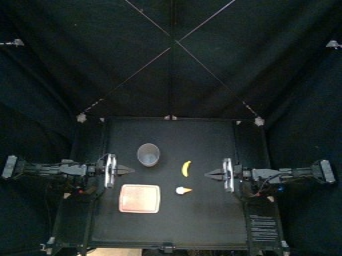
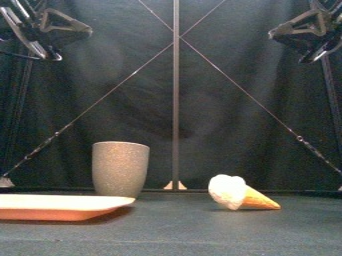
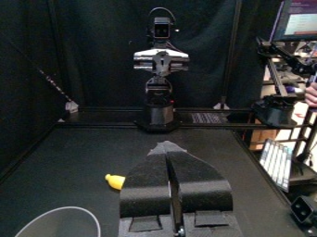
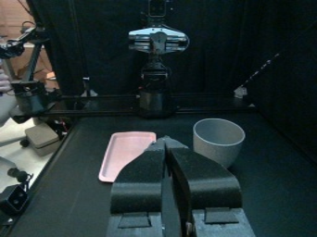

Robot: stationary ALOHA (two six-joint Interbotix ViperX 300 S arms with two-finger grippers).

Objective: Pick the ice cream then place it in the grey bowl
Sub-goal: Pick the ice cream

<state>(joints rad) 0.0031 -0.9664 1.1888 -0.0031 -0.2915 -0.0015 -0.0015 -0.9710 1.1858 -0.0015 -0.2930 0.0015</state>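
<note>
Left gripper (image 3: 168,154) and right gripper (image 4: 170,146) are both pinched closed, holding nothing. The tall grey cup (image 2: 120,167) and the pink tray (image 2: 54,207) look empty. The ice cream (image 2: 241,193), white on top with an orange cone, lies on its side near the tray.

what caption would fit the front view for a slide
Toy ice cream lying on its side, apart from the upright grey bowl, with the pink tray at front left.

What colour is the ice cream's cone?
The cone is orange. The front view shows it best.
</note>
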